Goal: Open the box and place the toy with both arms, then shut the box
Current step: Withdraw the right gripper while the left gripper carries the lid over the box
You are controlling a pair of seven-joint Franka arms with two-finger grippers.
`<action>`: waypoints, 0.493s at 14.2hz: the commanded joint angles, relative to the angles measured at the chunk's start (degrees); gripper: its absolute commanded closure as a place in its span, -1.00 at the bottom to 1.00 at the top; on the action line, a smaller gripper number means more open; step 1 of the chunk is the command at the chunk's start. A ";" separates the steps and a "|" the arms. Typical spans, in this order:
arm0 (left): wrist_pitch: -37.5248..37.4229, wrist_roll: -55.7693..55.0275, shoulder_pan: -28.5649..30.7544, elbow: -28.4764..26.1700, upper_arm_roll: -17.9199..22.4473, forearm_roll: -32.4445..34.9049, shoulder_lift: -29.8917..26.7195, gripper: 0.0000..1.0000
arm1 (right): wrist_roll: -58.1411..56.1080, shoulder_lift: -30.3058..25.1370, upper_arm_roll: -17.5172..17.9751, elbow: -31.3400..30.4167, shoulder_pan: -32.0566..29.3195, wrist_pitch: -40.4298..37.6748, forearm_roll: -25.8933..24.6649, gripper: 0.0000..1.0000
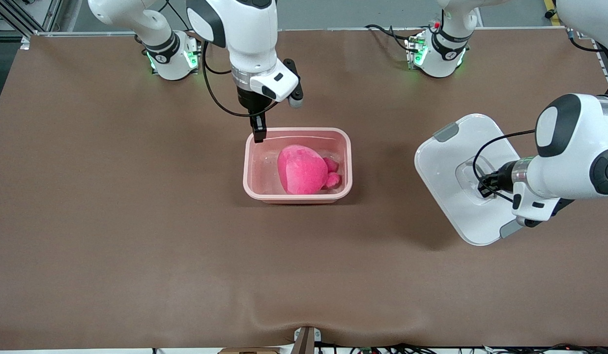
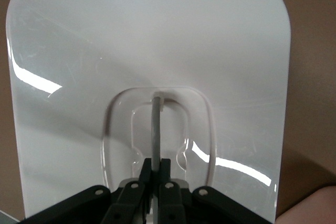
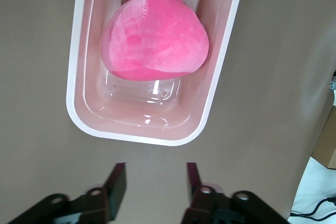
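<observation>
Toy (image 1: 302,170) in box (image 1: 346,162), below right end effector (image 1: 258,133).

Toy (image 1: 303,169) lies in the box (image 1: 248,169), mid-table, toward the right arm's end. Right gripper (image 1: 258,133) hangs over the box's rim on the base side. Lid (image 1: 444,162) is off, well apart from the box, toward the left arm's end. Left gripper (image 1: 484,186) sits at the lid's handle (image 2: 156,121).
</observation>
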 commanded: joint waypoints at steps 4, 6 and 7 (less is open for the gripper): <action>-0.18 -5.08 -2.76 0.74 -0.83 -0.85 -0.56 1.00 | 1.30 -3.47 0.25 0.05 -6.57 -5.88 -0.40 -1.00; -0.18 -8.59 -4.08 1.18 -1.18 -0.93 -0.56 1.00 | 1.56 -4.89 0.25 0.23 -10.87 -7.29 -0.40 -1.00; -0.18 -10.70 -5.04 1.18 -1.27 -1.11 -0.56 1.00 | 1.56 -4.98 0.25 0.40 -13.59 -8.43 -0.31 -1.00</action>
